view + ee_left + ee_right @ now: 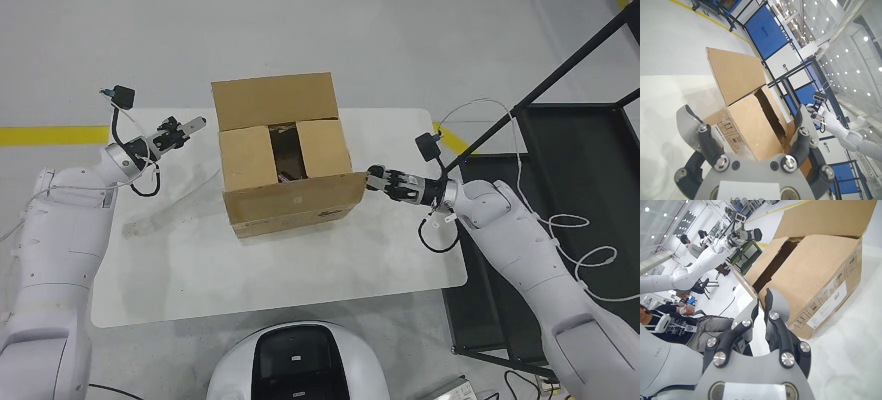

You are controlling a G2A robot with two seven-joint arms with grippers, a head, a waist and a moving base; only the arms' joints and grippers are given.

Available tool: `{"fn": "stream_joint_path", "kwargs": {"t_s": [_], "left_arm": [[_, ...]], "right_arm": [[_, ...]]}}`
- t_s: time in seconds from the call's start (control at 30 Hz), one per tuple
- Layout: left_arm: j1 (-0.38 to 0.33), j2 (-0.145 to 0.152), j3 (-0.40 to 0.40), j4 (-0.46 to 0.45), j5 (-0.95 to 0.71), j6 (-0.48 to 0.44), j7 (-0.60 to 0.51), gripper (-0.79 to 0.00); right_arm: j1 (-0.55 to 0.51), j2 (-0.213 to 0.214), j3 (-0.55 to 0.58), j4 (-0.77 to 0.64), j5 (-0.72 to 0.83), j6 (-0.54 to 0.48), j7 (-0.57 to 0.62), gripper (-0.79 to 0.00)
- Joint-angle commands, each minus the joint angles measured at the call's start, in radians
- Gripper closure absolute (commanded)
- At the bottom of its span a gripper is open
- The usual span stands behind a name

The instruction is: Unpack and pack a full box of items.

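- The cardboard box (245,155) sits in the middle of the worktop (300,275), its top partly open.
- The right tool (372,180) pinches the corner of the near flap (330,190), apparently to fold it clear.
- The left tool (193,126) hangs apart from the box, fingers spread.

Flaps (246,157) hide most items (288,165) in the box (290,205).

Top view: camera high above arms, looking down on desk (300,280), whole box (246,158) centred, both arms in frame. Left wrist view: just behind own jaws, near box, facing across it toward right arm (840,130). Right wrist view: behind own jaws, close against box, facing left arm (702,258). Box common to all three.
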Motion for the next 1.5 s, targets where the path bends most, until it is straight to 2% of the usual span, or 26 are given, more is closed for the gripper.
{"fn": "stream_joint_path", "kwargs": {"t_s": [0.0, 0.13, 0.17, 0.23, 0.37, 0.87, 0.93, 1.07, 1.3, 1.4, 1.47], "left_arm": [[0.0, 0.0, 0.0, 0.0, 0.0, 0.0, 0.0, -0.785], [0.0, 0.0, 0.0, 0.0, 0.0, 0.0, 0.0, -0.785], [0.0, 0.0, 0.0, 0.0, 0.0, 0.0, 0.0, -0.785], [0.0, 0.0, 0.0, 0.0, 0.0, 0.0, 0.0, -0.785], [0.0, 0.0, 0.0, 0.0, 0.0, 0.0, 0.0, -0.785], [0.0, 0.0, 0.0, 0.0, 0.0, 0.0, 0.0, -0.785], [0.0, 0.0, 0.0, 0.0, 0.0, 0.0, 0.0, -0.785], [0.0, 0.0, 0.0, 0.0, 0.0, 0.0, 0.0, -0.785], [0.003, 0.0, 0.001, -0.004, -0.001, 0.002, 0.003, -0.785], [0.027, 0.001, 0.007, -0.062, -0.02, 0.01, -0.013, -0.785], [0.041, 0.004, 0.009, -0.099, -0.06, -0.003, -0.065, -0.785]], "right_arm": [[-0.02, 0.006, 0.022, -0.015, 0.024, 0.0, 0.028, 0.0], [-0.053, 0.016, 0.074, -0.042, 0.01, 0.0, 0.059, 0.0], [-0.061, 0.017, 0.085, -0.046, -0.01, 0.0, 0.057, -0.785], [-0.067, 0.017, 0.107, -0.041, -0.08, 0.0, 0.015, -0.785], [-0.082, 0.005, 0.127, -0.056, -0.314, 0.0, -0.202, -0.785], [-0.085, 0.004, 0.127, -0.067, -0.314, 0.011, -0.208, -0.785], [-0.083, 0.004, 0.13, -0.114, -0.371, 0.002, -0.214, -0.785], [-0.078, -0.004, 0.113, -0.141, -0.444, 0.0, -0.292, -0.785], [-0.03, -0.014, 0.07, -0.082, -0.53, 0.0, -0.464, -0.785], [-0.032, -0.009, 0.071, -0.079, -0.535, 0.0, -0.542, -0.785], [-0.04, 0.001, 0.078, -0.075, -0.529, 0.0, -0.583, -0.785]]}}
